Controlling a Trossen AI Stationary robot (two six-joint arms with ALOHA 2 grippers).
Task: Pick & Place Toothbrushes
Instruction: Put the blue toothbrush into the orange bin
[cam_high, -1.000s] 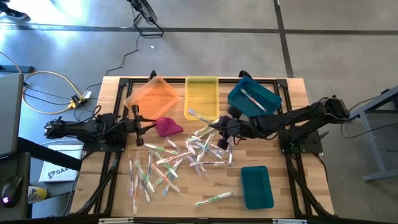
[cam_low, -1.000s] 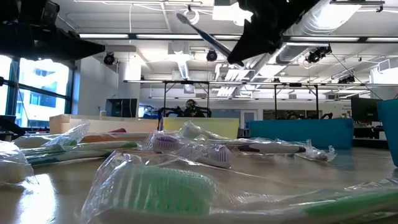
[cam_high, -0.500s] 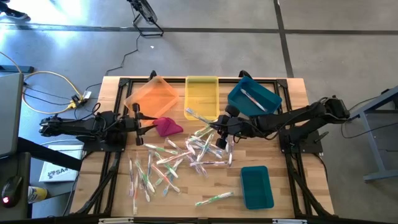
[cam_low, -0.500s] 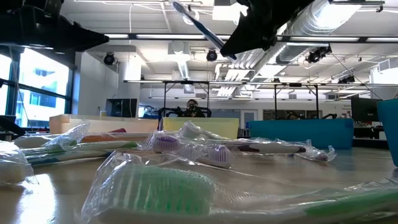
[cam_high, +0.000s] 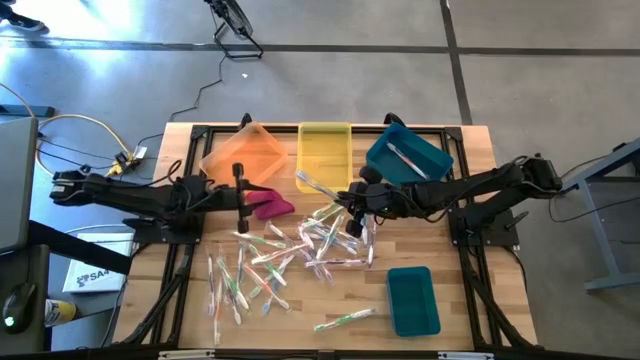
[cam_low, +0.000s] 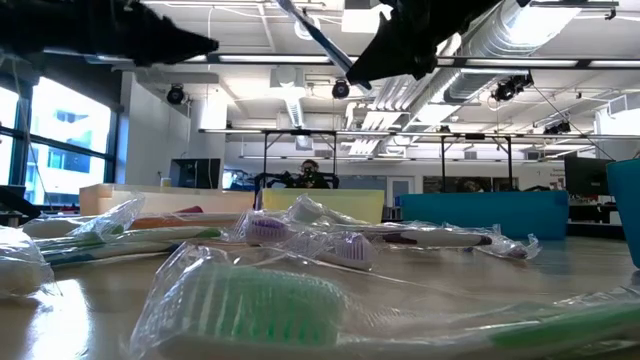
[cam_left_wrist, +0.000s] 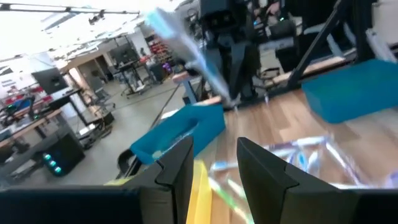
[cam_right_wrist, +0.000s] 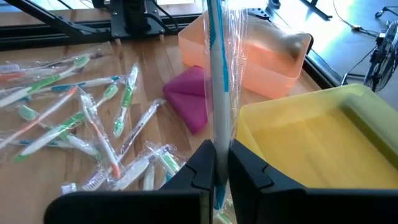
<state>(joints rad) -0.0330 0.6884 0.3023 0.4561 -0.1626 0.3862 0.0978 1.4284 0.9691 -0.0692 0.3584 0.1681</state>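
Right gripper (cam_high: 348, 193) pinched a wrapped blue toothbrush (cam_right_wrist: 216, 74) near one end, raised near the yellow bin (cam_high: 325, 150). Light, stiff; crinkly wrapper judged slippery, so mid-handle grip advisable. Left gripper (cam_high: 241, 196) fingers spread, empty, by the magenta cloth (cam_high: 272, 206).

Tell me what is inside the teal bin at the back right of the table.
The tilted teal bin holds one wrapped toothbrush lying across its floor. The lower near side is covered by the right arm, so anything there cannot be seen.
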